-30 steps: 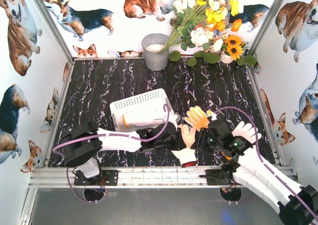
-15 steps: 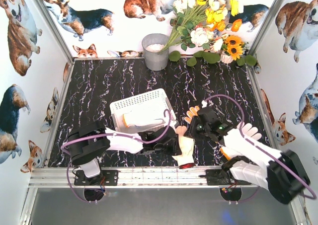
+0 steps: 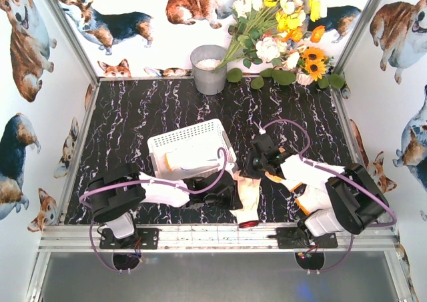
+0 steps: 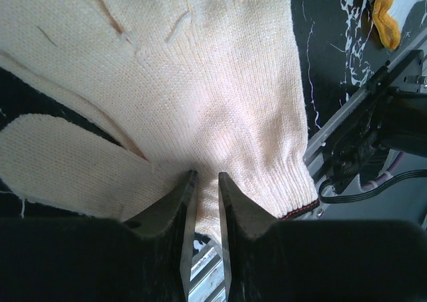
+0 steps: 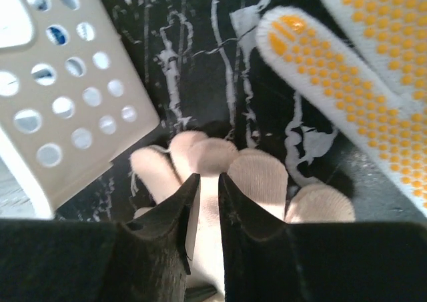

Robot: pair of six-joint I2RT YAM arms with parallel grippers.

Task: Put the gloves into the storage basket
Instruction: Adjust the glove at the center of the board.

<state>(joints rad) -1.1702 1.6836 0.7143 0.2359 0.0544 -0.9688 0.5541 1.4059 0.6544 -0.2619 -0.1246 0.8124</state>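
Note:
A cream glove [image 3: 249, 197] lies on the dark table just right of the white storage basket [image 3: 175, 139], its red-edged cuff [image 4: 299, 213] toward the front rail. My left gripper [image 4: 205, 181] is shut on the glove's edge beside the cuff. My right gripper [image 5: 204, 182] is closing on one of that glove's fingers [image 5: 200, 157]. In the top view the left gripper [image 3: 233, 194] and right gripper [image 3: 253, 171] meet over this glove. A glove with orange dots [image 5: 360, 69] lies just beyond, mostly under the right arm. Another cream glove [image 3: 195, 160] lies in the basket.
A grey metal bucket [image 3: 209, 69] and a bunch of flowers [image 3: 280, 35] stand at the back. The basket's perforated corner [image 5: 67, 109] is close to the left of my right gripper. The aluminium front rail [image 3: 200, 236] runs just in front of the glove's cuff.
My right arm swung left and toward the back from the dotted glove to the cream glove's fingers and began closing on one. My left gripper narrowed onto the glove by the cuff.

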